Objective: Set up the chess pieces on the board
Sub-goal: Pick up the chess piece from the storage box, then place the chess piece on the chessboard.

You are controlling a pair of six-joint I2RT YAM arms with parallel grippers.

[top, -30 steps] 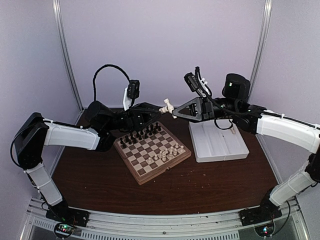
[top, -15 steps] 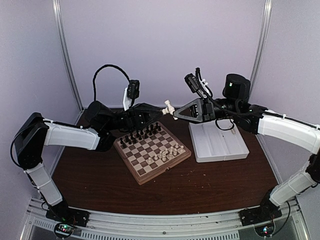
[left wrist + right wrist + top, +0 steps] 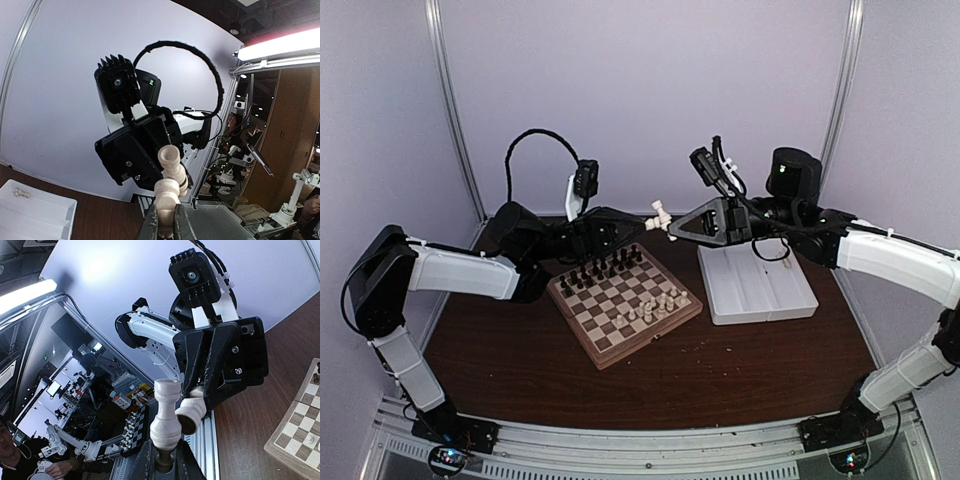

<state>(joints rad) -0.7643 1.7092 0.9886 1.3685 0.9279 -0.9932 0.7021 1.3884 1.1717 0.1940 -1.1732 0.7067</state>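
Broadly, dark brown table (image 3: 720, 370) beneath everything. Next in size, left arm (image 3: 460, 272) and right arm (image 3: 900, 255), reaching in from either side toward the far middle. Resting on the table, square wooden board (image 3: 603, 318), turned corner-on, with white tray (image 3: 760, 290) just beside it on the right. Up in the air over the board's far corner, left gripper (image 3: 638, 222) and right gripper (image 3: 672, 228), tip to tip. Left gripper clenched on a cream piece (image 3: 166, 197), pinched at its lower end between both fingers; right gripper likewise clamped on a second cream piece (image 3: 165, 415). Both held aloft, crossing and overlapping in the wrist views; cannot tell whether touching. Standing on the board: dark pieces (image 3: 605, 268) along the far rows, cream-white chess pieces (image 3: 655, 305) clustered toward the right corner. Lying alone in the tray, one small cream figure (image 3: 21, 192).
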